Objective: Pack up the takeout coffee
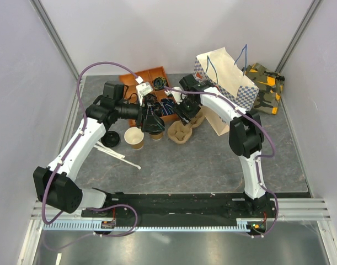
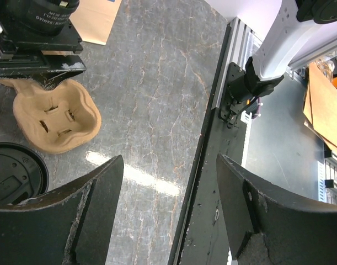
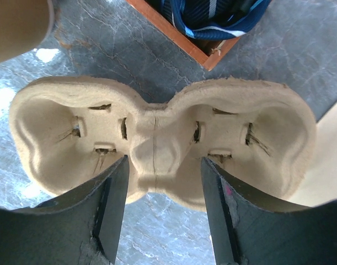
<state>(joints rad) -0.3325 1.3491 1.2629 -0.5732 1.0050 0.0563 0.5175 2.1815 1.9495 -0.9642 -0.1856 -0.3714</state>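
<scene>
Because the takeout coffee (image 2: 14, 176) stands on the counter (image 2: 157, 83) just outside the left hand (image 2: 168, 165), and not between its fingers, the first thing that could go wrong is a miss. That hand is wide open and holds nothing. If it shut now, it would grab only air. If it slid sideways to get round the cup, a finger could knock the black lid and tip the coffee over, and the drink might spill.

The cup is not packed yet. It sits right next to the brown cup tray (image 3: 58, 127), between the tray and an open tan cup (image 1: 134, 137).

The right hand (image 3: 164, 165) is open too. Its fingers hang on each side of the middle of the tray, and they do not look like they are pinching it. So I think nothing is pinning the tray down. The tray looks light. If the coffee is pushed into one of its holes, the tray could slide or flip up.

The two hands are very close together, so they could bump each other. The open tan cup is near as well, and an arm could knock it down.
</scene>
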